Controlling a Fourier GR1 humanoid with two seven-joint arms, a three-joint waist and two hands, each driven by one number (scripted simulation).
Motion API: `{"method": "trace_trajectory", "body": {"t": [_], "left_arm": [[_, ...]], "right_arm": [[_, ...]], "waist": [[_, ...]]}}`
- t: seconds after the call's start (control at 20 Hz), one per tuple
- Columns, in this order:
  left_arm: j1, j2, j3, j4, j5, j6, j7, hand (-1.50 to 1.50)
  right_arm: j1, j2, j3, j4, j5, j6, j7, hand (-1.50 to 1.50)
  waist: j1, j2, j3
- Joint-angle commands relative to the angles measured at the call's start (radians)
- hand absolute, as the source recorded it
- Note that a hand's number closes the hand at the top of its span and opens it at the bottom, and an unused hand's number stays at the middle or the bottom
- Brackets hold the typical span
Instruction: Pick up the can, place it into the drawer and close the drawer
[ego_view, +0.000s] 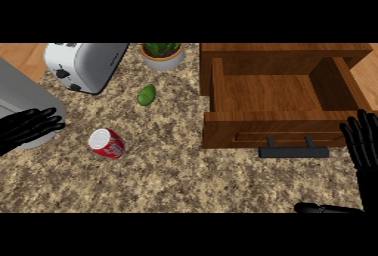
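Observation:
A red can (108, 143) with a silver top stands on the speckled counter, left of centre. The wooden drawer (221, 95) is pulled open at the upper right, its inside bare, with a dark handle (294, 151) on its front. My left hand (26, 128) shows at the left edge, fingers straight and pointing right, a short way left of the can and apart from it. My right hand (363, 145) stands at the right edge with fingers up and its thumb low, just right of the drawer's front, holding nothing.
A silver toaster (83, 64) lies at the upper left and a grey appliance (18, 100) fills the left edge. A potted plant (162, 54) stands at the back, and a green avocado (147, 95) lies between it and the can.

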Motion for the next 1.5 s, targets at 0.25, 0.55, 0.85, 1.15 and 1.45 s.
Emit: {"method": "trace_trajectory", "body": {"t": [0.25, 0.55, 0.85, 1.15, 1.45], "left_arm": [[-0.110, -0.109, 0.034, 0.150, -0.116, -0.108, 0.013, -1.50], [-0.113, -0.190, 0.068, 0.195, -0.273, -0.156, -0.054, -1.50], [-0.093, -0.280, 0.092, 0.206, -0.499, -0.148, -0.183, -1.50], [-0.115, -0.304, 0.090, 0.319, -0.641, -0.150, -0.304, -1.50], [-0.207, -0.287, 0.066, 0.437, -0.744, -0.081, -0.411, -1.50]], "right_arm": [[0.018, -0.008, -0.062, 0.064, -0.031, 0.061, -0.083, -1.50], [0.059, -0.005, -0.086, -0.009, -0.051, 0.070, -0.036, -1.50], [0.072, 0.038, -0.034, 0.055, 0.016, 0.075, -0.131, -1.50], [0.024, -0.011, -0.095, 0.020, -0.045, 0.097, -0.048, -1.50], [0.032, -0.012, -0.127, 0.080, -0.058, 0.123, -0.113, -1.50]], "waist": [[0.002, 0.000, 0.000], [0.001, 0.000, -0.001], [0.003, 0.001, -0.001], [0.000, 0.002, -0.002], [-0.005, 0.003, -0.001]]}}
